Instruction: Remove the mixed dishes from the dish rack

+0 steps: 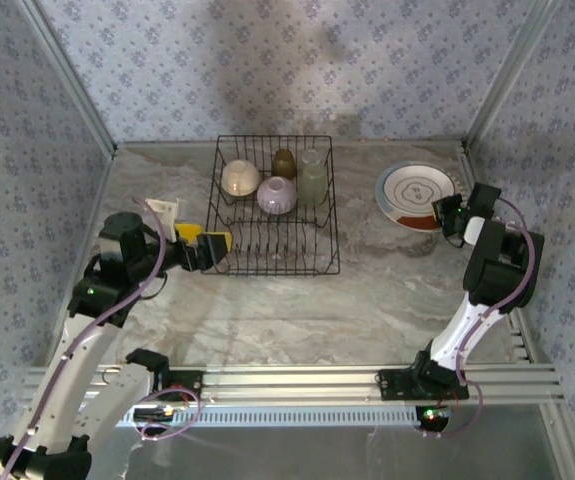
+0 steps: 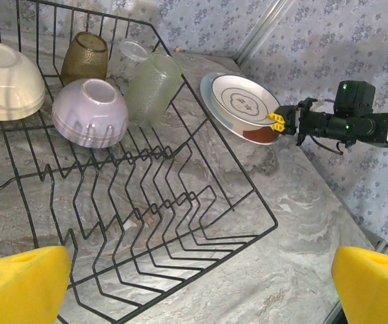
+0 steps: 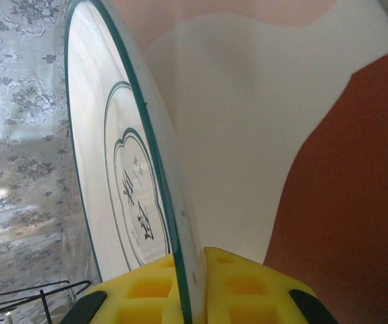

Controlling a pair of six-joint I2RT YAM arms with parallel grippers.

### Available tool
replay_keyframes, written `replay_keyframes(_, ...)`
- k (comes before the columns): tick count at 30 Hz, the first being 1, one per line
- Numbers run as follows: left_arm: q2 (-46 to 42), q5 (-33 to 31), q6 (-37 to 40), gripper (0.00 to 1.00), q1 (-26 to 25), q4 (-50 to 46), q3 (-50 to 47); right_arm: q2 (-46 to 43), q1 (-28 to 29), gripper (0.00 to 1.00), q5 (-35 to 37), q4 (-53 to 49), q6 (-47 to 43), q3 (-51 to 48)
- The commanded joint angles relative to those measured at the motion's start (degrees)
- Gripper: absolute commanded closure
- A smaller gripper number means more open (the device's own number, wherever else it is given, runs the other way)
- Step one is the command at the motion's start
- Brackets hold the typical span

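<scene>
The ringed plate is clenched at its rim by the right claw, near the far right corner of the counter, with a colour-block plate just behind it. The left claw is held released beside the near left corner of the rack.
</scene>
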Motion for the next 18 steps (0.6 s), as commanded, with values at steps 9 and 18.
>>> replay_keyframes(9, 0.10, 2.43, 0.85, 0.01, 0.40, -0.19, -0.25, 1.86, -0.63, 0.99, -0.56, -0.16, -0.58, 3.35)
replay_keyframes(18, 0.10, 2.79, 0.76, 0.01, 0.40, -0.10, -0.35, 2.84, -0.72, 0.91, -0.47, -1.13, -0.99, 3.62)
